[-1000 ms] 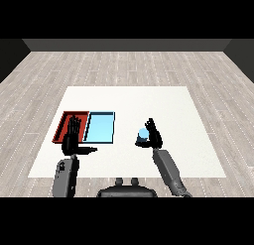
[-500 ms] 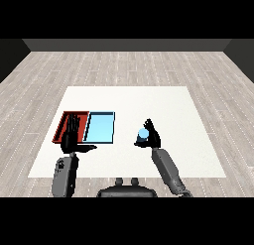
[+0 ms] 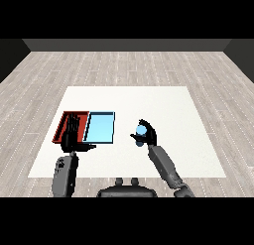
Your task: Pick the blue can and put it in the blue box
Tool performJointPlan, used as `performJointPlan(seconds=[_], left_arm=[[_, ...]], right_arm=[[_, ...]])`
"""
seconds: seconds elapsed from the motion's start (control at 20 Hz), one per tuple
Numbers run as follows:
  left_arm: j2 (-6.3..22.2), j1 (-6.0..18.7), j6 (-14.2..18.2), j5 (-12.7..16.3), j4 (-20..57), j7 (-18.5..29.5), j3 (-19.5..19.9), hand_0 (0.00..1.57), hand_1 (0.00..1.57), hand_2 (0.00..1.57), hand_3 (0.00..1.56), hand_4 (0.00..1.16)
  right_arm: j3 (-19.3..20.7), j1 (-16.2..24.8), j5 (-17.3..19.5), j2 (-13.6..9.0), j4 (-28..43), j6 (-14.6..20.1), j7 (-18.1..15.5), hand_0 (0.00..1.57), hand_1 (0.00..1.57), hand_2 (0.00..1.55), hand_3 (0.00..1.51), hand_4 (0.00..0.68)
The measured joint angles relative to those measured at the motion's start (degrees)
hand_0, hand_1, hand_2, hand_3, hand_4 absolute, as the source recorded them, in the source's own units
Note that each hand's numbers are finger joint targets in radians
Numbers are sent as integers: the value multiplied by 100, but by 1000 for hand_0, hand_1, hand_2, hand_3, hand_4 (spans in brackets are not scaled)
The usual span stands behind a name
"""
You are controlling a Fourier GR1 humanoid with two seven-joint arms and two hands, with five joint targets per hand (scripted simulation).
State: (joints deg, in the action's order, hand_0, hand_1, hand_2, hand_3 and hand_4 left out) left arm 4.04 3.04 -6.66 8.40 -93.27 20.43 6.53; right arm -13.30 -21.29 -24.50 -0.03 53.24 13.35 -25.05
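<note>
You are looking down across the white table [image 3: 163,105], where the red tray [image 3: 63,124] and the light blue tray [image 3: 100,128] are lying side by side at its left part. Your right hand [image 3: 147,135] is curling round the blue can [image 3: 142,131], to the right of the light blue tray and apart from it. Your left hand [image 3: 72,134] is hanging with straight fingers over the red tray's near edge, its thumb pointing right toward the blue tray's near corner.
</note>
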Motion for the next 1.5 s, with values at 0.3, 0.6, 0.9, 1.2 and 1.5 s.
performJointPlan(seconds=[0.3,0.6,0.9,1.2,1.5], left_arm=[[-31,-105,7,-43,-73,23,-58,0,0,0,0,0],[-38,-45,48,-205,87,70,-134,0,0,0,0,0],[-155,-95,49,-407,-10,-86,-483,0,0,0,0,0],[-303,-24,137,-610,100,-419,-936,0,0,0,0,0],[-379,175,328,-683,372,-638,-1355,0,0,0,0,0]], right_arm=[[-101,-149,318,-7,-307,664,-17,1496,1496,1480,1436,617],[-178,-250,516,-57,-22,928,294,1445,1445,1454,1400,629],[-361,-139,949,-472,1106,1125,1008,1432,1432,1449,1399,623],[-498,-169,1403,-815,2094,1233,1595,1436,1436,1440,1406,620],[-458,-121,1853,-897,2597,1113,1878,1428,1428,1450,1401,616]])
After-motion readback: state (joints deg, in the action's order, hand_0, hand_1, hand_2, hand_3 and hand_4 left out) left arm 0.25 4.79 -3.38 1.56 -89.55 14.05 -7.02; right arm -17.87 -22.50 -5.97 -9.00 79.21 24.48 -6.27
